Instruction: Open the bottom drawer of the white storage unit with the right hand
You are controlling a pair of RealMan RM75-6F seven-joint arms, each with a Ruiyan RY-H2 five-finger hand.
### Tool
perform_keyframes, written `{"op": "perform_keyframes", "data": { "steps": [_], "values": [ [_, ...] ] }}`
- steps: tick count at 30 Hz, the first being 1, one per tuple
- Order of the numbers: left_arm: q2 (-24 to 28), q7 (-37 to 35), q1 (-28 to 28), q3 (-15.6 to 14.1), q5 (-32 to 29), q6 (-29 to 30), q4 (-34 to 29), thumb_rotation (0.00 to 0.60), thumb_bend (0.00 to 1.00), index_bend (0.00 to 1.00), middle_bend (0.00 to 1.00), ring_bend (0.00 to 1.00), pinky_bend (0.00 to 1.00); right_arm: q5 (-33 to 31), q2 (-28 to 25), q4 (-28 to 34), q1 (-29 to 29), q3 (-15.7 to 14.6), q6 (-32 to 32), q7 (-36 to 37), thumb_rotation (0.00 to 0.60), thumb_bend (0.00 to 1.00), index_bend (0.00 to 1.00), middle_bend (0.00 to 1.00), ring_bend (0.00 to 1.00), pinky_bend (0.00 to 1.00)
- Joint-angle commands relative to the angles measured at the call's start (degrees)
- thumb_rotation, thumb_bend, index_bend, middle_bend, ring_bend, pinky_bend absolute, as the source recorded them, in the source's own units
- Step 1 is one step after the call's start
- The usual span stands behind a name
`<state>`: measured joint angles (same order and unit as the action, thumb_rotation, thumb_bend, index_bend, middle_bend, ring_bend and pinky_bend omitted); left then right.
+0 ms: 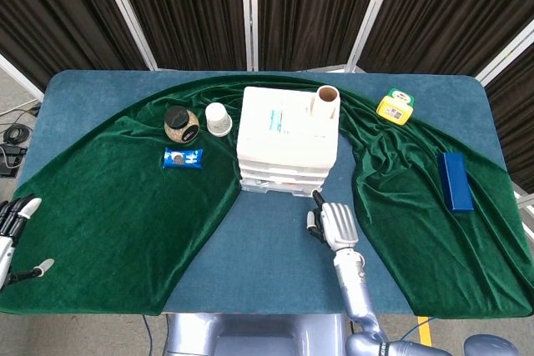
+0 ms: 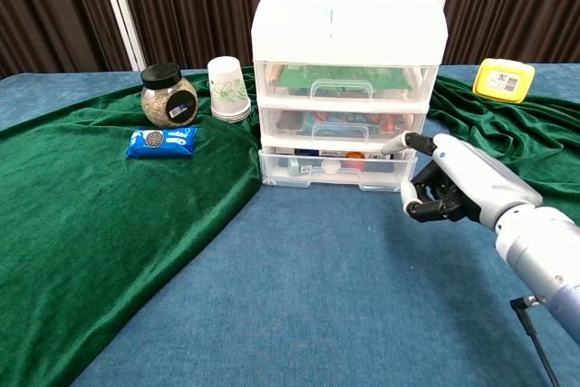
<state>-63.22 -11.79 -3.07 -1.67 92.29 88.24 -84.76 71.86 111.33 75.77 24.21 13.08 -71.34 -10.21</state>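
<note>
Chest view: my right hand (image 2: 450, 189) hovers just right of bottom drawer (image 2: 331, 169), fingers curled in, grasping nothing, one finger extended toward drawer's right end. White plastic three-drawer storage unit (image 1: 288, 141) sits mid-table toward far edge, bottom drawer slightly open. Left hand (image 1: 15, 223) at near-left table corner, fingers spread, empty.

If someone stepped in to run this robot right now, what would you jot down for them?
Right hand: fingers curled in, holding nothing, hovering just right of the bottom drawer, not on its handle.
Left hand: open, idle at the table's far left edge.
White storage unit: mid-table; the bottom drawer looks slightly open, the others closed.
Done: the hand is near the unit.
Left: hook the bottom drawer's handle and pull it out.
</note>
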Motion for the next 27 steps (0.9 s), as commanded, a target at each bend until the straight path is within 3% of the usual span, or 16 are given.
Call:
{"op": "perform_keyframes", "data": {
  "steps": [1,27],
  "values": [
    [0.0,0.0,0.0,0.0,0.0,0.0,0.0,0.600,0.12,0.00,0.00,0.00,0.00,-0.7,0.2,-0.1,0.3,0.2,0.6,-0.6,0.600,0.56,0.24,0.86,0.92,0.78],
    [0.1,0.0,-0.1,-0.1,0.0,-0.2,0.0,0.600,0.12,0.00,0.00,0.00,0.00,-3.6,1.3,-1.5,2.1,1.1,3.5,-1.9,0.600,0.58,0.21,0.87,0.93,0.78]
  ]
}}
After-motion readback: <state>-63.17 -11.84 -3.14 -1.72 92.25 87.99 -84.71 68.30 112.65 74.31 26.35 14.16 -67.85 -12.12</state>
